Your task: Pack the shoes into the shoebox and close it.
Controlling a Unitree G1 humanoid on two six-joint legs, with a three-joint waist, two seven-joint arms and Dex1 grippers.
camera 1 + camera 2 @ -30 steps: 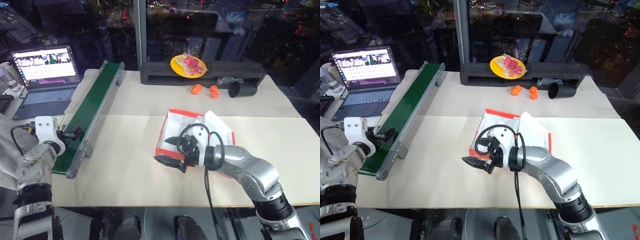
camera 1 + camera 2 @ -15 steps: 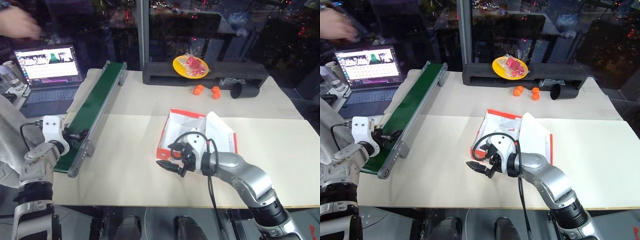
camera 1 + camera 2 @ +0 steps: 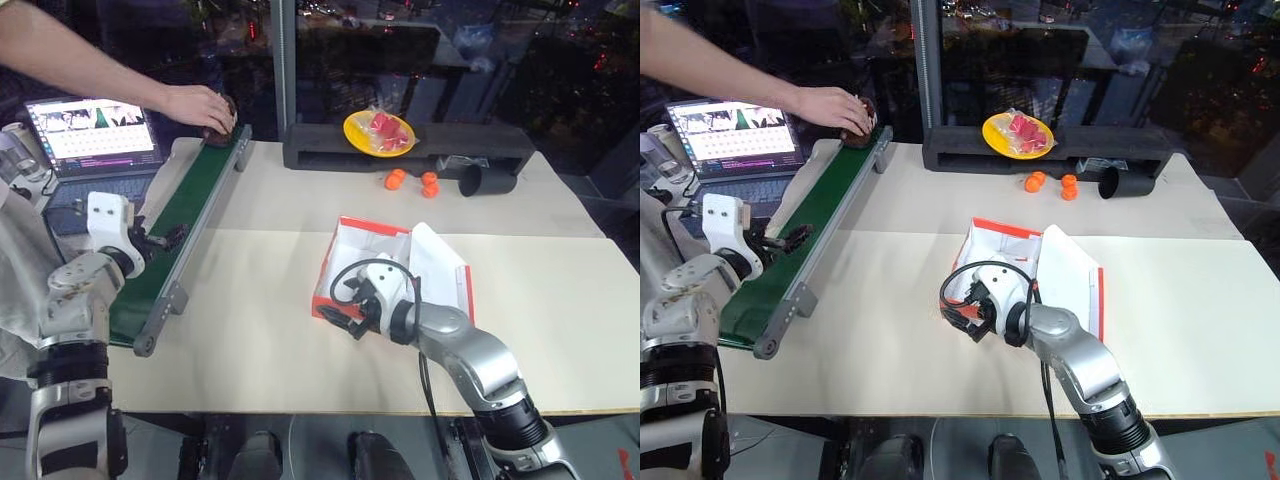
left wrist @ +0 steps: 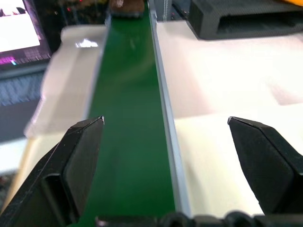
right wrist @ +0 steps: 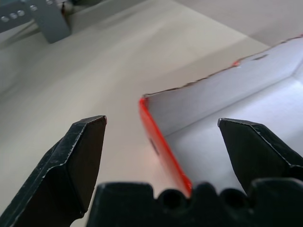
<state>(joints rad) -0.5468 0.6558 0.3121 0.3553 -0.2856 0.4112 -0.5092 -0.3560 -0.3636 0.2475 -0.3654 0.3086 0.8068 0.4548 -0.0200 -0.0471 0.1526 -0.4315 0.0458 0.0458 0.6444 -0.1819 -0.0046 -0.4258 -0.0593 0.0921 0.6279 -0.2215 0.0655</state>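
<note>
The right gripper (image 5: 161, 125) is hanging wide open and empty, its jaws straddling the near corner of the open shoebox (image 3: 352, 262). The left gripper (image 4: 165, 125) is likewise gaping and holding nothing, pointing along the green conveyor belt (image 3: 185, 210) just beneath it. At the belt's far end, well beyond that gripper, a person's hand (image 3: 200, 105) is resting on a dark shoe (image 3: 222, 128).
</note>
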